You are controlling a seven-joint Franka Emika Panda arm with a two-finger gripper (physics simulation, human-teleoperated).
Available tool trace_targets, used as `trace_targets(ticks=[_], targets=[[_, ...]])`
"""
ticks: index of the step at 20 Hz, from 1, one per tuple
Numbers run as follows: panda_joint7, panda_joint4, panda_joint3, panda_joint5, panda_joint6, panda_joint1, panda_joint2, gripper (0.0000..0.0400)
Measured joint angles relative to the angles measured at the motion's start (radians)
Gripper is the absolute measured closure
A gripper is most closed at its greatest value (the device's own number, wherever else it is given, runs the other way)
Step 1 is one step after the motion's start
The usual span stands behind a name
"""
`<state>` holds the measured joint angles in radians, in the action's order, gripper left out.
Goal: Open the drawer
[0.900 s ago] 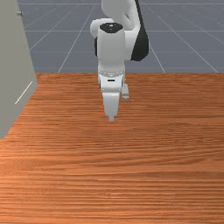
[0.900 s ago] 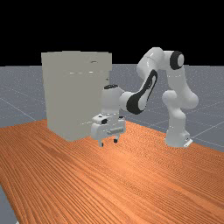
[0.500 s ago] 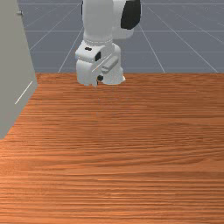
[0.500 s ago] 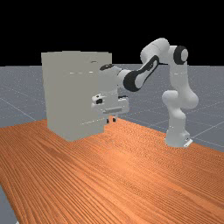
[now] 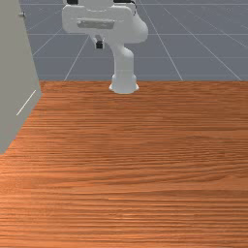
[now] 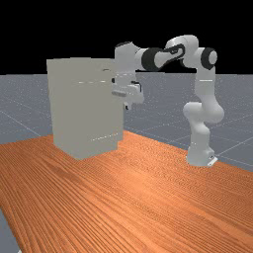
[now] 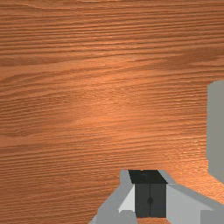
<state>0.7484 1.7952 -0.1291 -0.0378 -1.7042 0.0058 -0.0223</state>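
The largest thing is the surface (image 5: 145, 169) of orange-brown wood, which carries a tall grey cabinet (image 6: 81, 108). In the front view, the cabinet stands at the front view's left edge; in the far view, it is left of the middle. Its inside is hidden, and which part of it is the drawer cannot be told. The white and grey arm (image 6: 205, 89) comes from the far view's right and bends high toward the cabinet. At its end the hand (image 5: 99, 45) hangs above the surface, with its fingertips directed down, near the cabinet but apart from it. The hand is clenched with nothing inside: in the wrist view, the dark pads (image 7: 142, 201) meet each other along one thin line, and a part of the cabinet is visible to one side of them. The smaller details are on the cabinet: a pale straight line (image 5: 26, 102) low on its side, and a small fitting (image 5: 22, 14), like a knob, which sticks out high at its edge. Compared with the earlier pictures, the hand has risen much higher and has also turned; the two fingers, which were apart in the first far view, are now together. The cabinet has kept the same place.
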Motion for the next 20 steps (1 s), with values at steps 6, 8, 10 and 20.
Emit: trace_targets(ticks=[6,8,10,20], targets=[[0.025,-0.216,-0.008,-0.010,0.144,-0.005,0.073,0.0400],[0.021,-0.368,-0.026,-0.010,0.213,-0.018,0.083,0.0400],[0.017,-0.487,-0.061,-0.011,0.244,-0.048,0.087,0.0400],[-0.060,-0.583,-0.224,-0.033,0.159,-0.210,0.057,0.0004]])
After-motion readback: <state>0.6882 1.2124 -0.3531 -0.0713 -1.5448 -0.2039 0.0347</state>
